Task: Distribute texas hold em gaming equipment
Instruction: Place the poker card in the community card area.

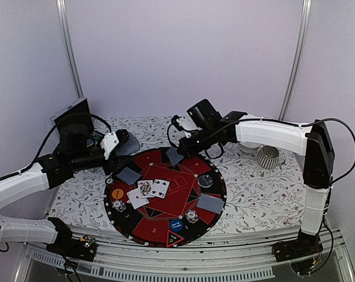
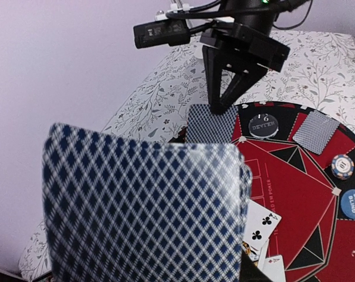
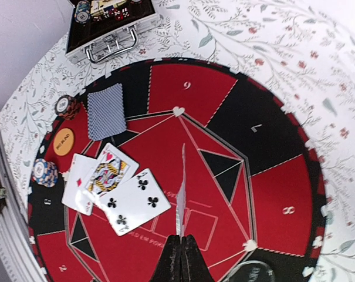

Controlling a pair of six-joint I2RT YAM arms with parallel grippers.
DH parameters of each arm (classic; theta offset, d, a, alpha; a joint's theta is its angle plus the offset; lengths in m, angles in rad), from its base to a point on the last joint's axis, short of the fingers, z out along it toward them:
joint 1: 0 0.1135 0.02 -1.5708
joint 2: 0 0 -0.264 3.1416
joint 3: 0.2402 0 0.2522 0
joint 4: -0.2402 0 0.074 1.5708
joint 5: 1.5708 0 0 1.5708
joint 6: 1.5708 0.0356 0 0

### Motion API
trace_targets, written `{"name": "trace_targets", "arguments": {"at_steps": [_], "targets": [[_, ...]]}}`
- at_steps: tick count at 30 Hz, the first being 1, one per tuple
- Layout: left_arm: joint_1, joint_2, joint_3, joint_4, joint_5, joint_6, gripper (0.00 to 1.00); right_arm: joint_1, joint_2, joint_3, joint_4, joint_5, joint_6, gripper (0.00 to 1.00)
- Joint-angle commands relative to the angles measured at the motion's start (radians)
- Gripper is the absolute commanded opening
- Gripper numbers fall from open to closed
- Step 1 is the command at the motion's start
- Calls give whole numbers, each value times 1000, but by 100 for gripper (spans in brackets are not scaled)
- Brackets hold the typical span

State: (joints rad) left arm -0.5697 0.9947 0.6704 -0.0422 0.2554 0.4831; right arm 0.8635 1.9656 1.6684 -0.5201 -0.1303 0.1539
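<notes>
The round red-and-black poker mat [image 1: 143, 226] lies mid-table. My left gripper [image 1: 119, 143] hovers over its far-left rim, shut on a deck of blue-backed cards [image 2: 145, 211] that hides its fingers in the left wrist view. At the mat's far edge my right gripper [image 3: 182, 239] is shut on a single card [image 3: 181, 188], seen edge-on in its own view and back-up [image 2: 209, 123] in the left wrist view. Three face-up cards [image 3: 115, 191] overlap left of centre. Face-down cards [image 1: 128, 175] [image 1: 210, 204] lie left and right. Chips [image 1: 118, 205] [image 1: 192, 216], an orange button [image 1: 117, 193], a blue button [image 1: 176, 224] and a triangle marker [image 1: 174, 238] sit near the rim.
An open metal case [image 3: 110, 35] holding more chips stands at the far left, behind the mat. A clear dealer disc [image 1: 205, 180] rests on the mat's right half. A ribbed grey cup [image 1: 269, 156] and a white bowl [image 1: 249, 147] stand at the far right on the floral cloth.
</notes>
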Motion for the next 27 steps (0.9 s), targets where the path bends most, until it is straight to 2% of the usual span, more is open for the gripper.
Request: {"name": "trace_targets", "arguments": {"at_steps": [1, 5, 9, 11, 12, 14, 17, 19, 24, 27], "targets": [[-15, -15, 0, 27, -10, 5, 42, -2, -23, 42, -7, 108, -227, 2], [-14, -19, -1, 30, -20, 5, 42, -2, 14, 89, 15, 178, -408, 2], [-15, -22, -3, 32, -28, 6, 43, -32, 29, 194, -60, 103, -563, 2], [-14, -25, -3, 33, -32, 7, 43, -82, 50, 302, -152, 34, -510, 2], [-15, -27, -6, 35, -34, 8, 43, -110, 48, 318, -171, -13, -423, 2], [-14, -30, -6, 40, -35, 8, 42, -161, 6, 197, -113, -151, -192, 2], [-12, -28, -5, 42, -29, 5, 42, -173, -88, -96, 210, -272, 126, 2], [-12, -26, -5, 42, -27, 3, 43, -173, -114, -224, 372, -312, 283, 2], [-12, -33, -3, 42, -31, 2, 43, -169, -166, -547, 755, -221, 711, 2], [-13, -40, -4, 43, -32, 2, 42, -142, -170, -660, 894, -93, 922, 2]]}}
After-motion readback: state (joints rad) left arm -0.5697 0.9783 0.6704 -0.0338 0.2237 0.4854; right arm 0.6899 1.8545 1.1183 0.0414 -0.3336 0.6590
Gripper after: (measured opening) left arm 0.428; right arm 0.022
